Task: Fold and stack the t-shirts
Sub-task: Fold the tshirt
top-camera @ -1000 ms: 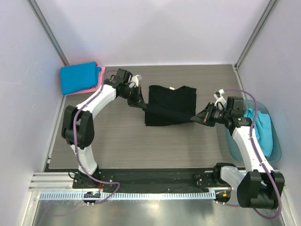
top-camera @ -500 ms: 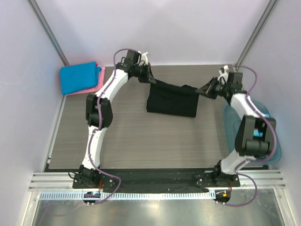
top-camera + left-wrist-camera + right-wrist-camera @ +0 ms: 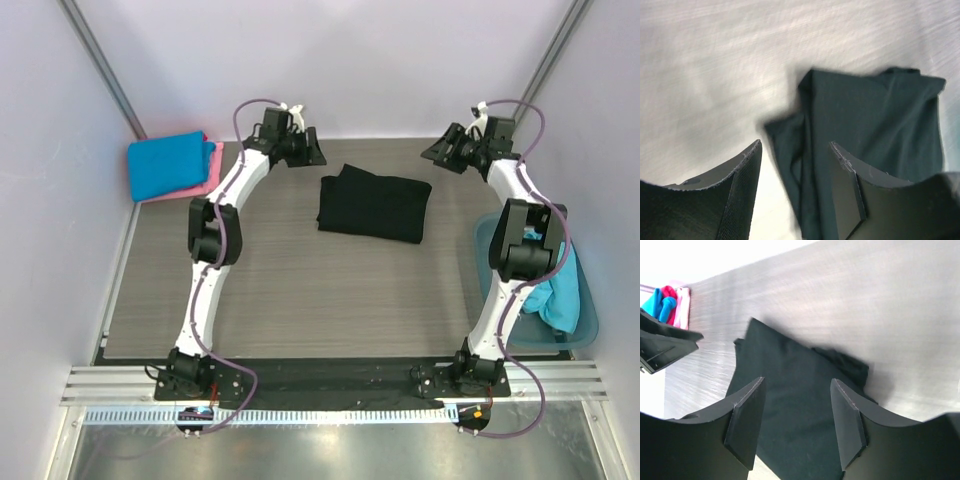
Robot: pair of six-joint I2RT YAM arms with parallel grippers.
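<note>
Two claws were seen near the far edge of the grey wood-grain tabletop (image 3: pixel 270 290) in the overhead view, the left claw (image 3: pixel 308 152) on the left and the right claw (image 3: pixel 435 153) on the right. Between them, and slightly nearer, a folded black cloth t-shirt (image 3: pixel 375 205) was laid flat as a rough rectangle, touched by neither claw. In the far left corner a folded bright blue t-shirt (image 3: pixel 168 165) was stacked on a pink t-shirt (image 3: pixel 214 165). At the right edge a turquoise t-shirt (image 3: pixel 565 295) was bundled in a translucent teal plastic tub (image 3: pixel 588 318).

In the left wrist view, the left claw (image 3: pixel 795 145) was shown with its jaws parted and nothing gripped. The black cloth t-shirt (image 3: pixel 880 115) was spread on the tabletop (image 3: pixel 715 60) beyond and to the right of the fingers.

In the right wrist view, the right claw (image 3: pixel 797 381) was likewise shown parted and holding nothing. The black cloth t-shirt (image 3: pixel 790 355) was seen lying below and beyond the fingers. The left claw (image 3: pixel 665 347) was glimpsed at the left edge, with the blue and pink cloth in the corner behind it.
</note>
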